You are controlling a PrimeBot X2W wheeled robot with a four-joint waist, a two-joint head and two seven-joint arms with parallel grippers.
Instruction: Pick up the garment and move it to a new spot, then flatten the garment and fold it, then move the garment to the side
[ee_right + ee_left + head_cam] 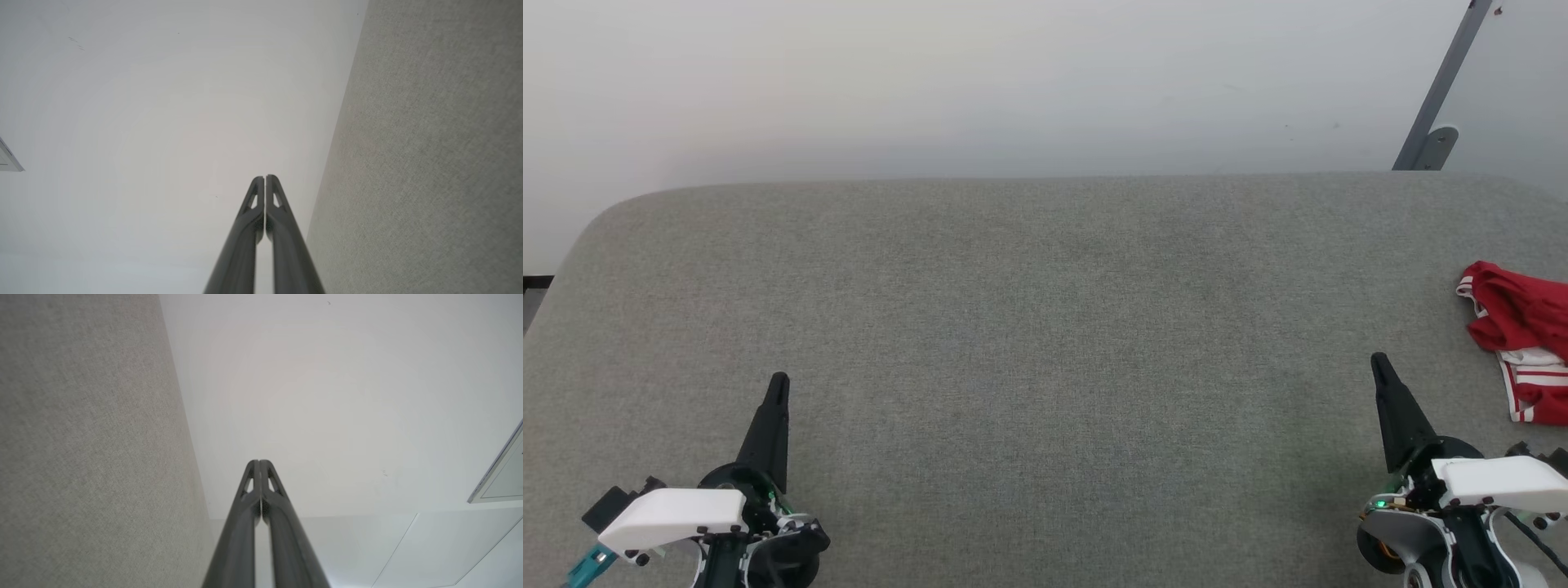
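Nearest, the left gripper (pixel 778 380) is seen at the lower left and the right gripper (pixel 1379 359) at the lower right, both over the grey padded surface (pixel 1045 327). Each pair of dark fingers is pressed tightly together with nothing clamped between them, as is shown plainly in both wrist views. The garment (pixel 1521 322) is found crumpled on the surface at its right edge, just beyond the right gripper and apart from it. Farther back, a pale wall (pixel 980 82) and a slanted grey metal bar (pixel 1441 90) are seen.

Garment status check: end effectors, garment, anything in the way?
Left end effector shut, empty; right end effector same. Garment crumpled at grey surface right edge, untouched. No obstruction seen.
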